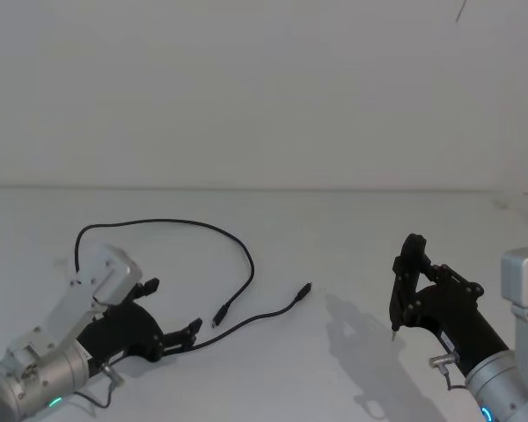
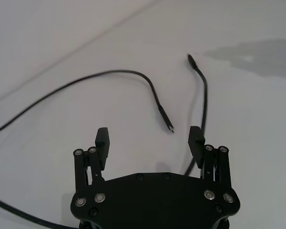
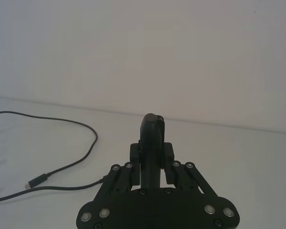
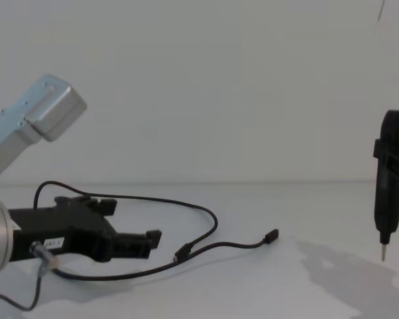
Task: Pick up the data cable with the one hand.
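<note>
The data cable (image 1: 238,244) lies in a loose black loop on the white table (image 1: 334,229). One plug (image 1: 218,320) rests near the middle and the other plug (image 1: 305,289) farther right. My left gripper (image 1: 172,308), the forked black one hand on a silver cylinder, sits low at the table's left and is open, with nothing between its fingers. In the left wrist view the left gripper (image 2: 149,140) faces the nearer plug (image 2: 168,127), which lies just ahead of the gap. A run of the data cable (image 2: 205,102) passes close by one finger (image 2: 196,138). My right gripper (image 1: 411,255) is part shut around a black pen-like tool at the right, apart from the cable.
The white table runs back to a plain white wall (image 1: 264,88). A thin grey wire (image 4: 36,262) loops off the left wrist. The black tool in the right gripper (image 4: 391,173) stands upright above its shadow (image 4: 339,272), ending in a metal tip (image 4: 384,254).
</note>
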`<action>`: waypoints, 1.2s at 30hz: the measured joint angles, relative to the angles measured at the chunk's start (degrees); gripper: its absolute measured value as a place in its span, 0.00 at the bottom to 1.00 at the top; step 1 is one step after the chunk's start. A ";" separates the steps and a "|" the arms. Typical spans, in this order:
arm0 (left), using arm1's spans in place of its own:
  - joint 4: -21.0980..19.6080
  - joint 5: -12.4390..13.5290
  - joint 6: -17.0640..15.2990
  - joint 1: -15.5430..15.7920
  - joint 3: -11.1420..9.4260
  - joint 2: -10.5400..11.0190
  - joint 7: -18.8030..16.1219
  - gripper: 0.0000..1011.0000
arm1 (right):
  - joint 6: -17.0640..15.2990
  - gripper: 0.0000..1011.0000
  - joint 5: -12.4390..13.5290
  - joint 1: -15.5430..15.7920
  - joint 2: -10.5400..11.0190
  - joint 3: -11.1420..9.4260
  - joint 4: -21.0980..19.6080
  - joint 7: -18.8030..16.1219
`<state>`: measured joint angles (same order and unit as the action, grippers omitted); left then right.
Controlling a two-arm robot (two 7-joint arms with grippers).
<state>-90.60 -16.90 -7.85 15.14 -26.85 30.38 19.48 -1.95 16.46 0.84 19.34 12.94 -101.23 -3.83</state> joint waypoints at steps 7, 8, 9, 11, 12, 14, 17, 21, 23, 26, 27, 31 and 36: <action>3.13 -0.31 -0.25 3.03 -1.70 0.75 6.53 0.99 | 0.00 0.28 0.00 0.00 0.00 0.00 0.00 0.00; 3.48 -0.33 -0.19 3.36 -1.87 0.74 7.31 0.99 | 0.00 0.28 0.00 0.00 0.00 0.00 0.00 0.00; 3.83 -0.33 -0.16 3.71 -2.05 0.69 7.66 0.99 | 0.00 0.28 0.00 0.00 0.00 0.00 0.00 0.00; 4.90 -0.34 0.14 4.82 -2.67 0.45 9.46 0.99 | 0.00 0.28 0.00 0.00 0.00 0.00 0.00 0.00; 5.24 -0.35 0.27 5.17 -2.86 0.33 10.03 0.99 | 0.00 0.28 0.00 0.00 0.00 0.00 0.00 0.00; 6.48 -0.34 0.66 6.38 -3.56 -0.11 11.39 0.99 | 0.00 0.28 0.00 0.00 0.00 0.00 0.00 0.00; 8.01 -0.32 1.21 7.87 -4.40 -0.78 13.07 0.99 | 0.00 0.28 0.00 0.00 0.00 0.00 0.00 0.00; 9.65 -0.24 1.82 9.42 -5.39 -1.64 14.73 0.99 | 0.00 0.28 0.00 0.00 0.00 0.00 0.00 0.00; 10.62 -0.17 2.13 10.25 -5.95 -2.16 15.58 0.99 | 0.00 0.28 0.00 -0.01 0.00 0.00 0.00 0.00; 11.57 -0.10 2.29 11.09 -6.50 -2.73 16.29 0.99 | 0.00 0.28 0.00 0.00 0.00 0.00 0.00 0.00; 12.23 -0.04 2.34 11.62 -6.88 -3.12 16.69 0.99 | 0.00 0.28 0.00 0.00 0.00 0.00 0.00 0.00; 13.64 0.03 2.34 12.69 -7.68 -3.94 17.28 0.99 | 0.00 0.28 0.00 0.00 0.00 0.00 0.00 0.00; 15.35 0.10 2.15 13.86 -8.50 -5.10 17.71 0.99 | 0.01 0.28 0.00 0.00 0.00 0.00 0.00 0.00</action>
<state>-75.25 -16.79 -5.70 29.00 -35.35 25.29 37.19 -1.95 16.46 0.84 19.34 12.94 -101.23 -3.83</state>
